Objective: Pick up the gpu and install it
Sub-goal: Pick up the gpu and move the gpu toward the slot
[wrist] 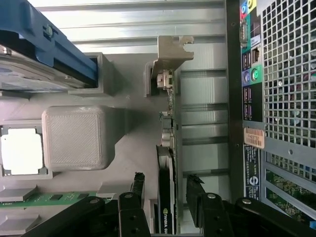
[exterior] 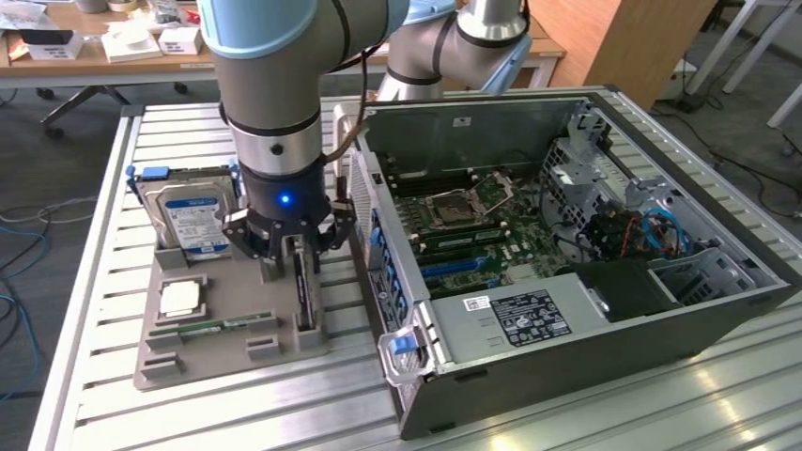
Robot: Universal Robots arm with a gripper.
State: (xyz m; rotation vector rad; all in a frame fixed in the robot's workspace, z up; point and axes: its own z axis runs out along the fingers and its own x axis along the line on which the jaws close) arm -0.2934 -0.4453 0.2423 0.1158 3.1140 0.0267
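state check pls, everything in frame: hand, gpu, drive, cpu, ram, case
hand: open, straddling the gpu
gpu: on edge in its slot of the tray, not lifted
hard drive: upright in its tray slot
cpu: flat in its tray recess
memory stick: seated in its tray slot
computer case: on its side, panel off, interior exposed

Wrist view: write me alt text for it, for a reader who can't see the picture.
The open gripper straddles the gpu, a dark card standing on edge in a grey tray, with a gap on each side. The tray also holds a hard drive, a processor and a green memory stick; the computer case stands alongside.
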